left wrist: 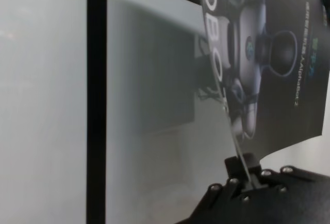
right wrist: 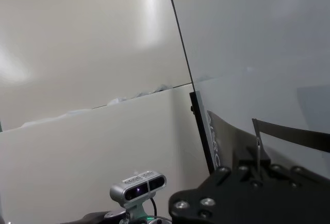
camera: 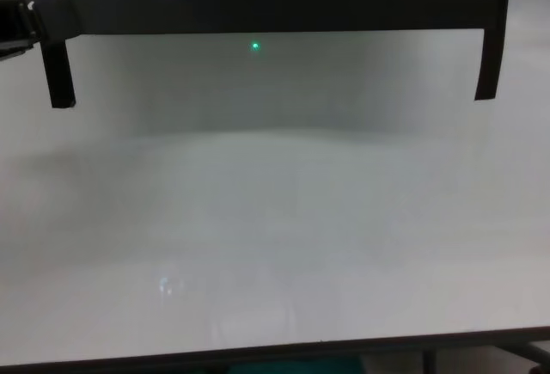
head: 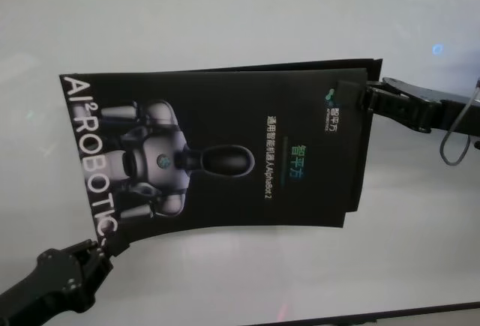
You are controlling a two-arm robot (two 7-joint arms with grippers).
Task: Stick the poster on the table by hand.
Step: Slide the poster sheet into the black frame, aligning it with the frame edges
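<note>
1. Light is soft and even; the white table [head: 225, 11] shows pale glare patches in the head view.
2. The glossy poster [head: 225, 154] casts a broad grey shadow on the table, clearest in the chest view.
3. A small green light spot [camera: 255, 45] sits at the poster's edge.
4. The left wrist view is mostly clear.
5. The right wrist view shows a bright streak of glare on a pale panel [right wrist: 93, 33].

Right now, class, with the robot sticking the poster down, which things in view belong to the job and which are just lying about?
Belong to the job:
poster, held above the table
table
left gripper, pinching a poster corner
right gripper, pinching the opposite corner
two black strips on the table

Just lying about:
nothing visible
</note>
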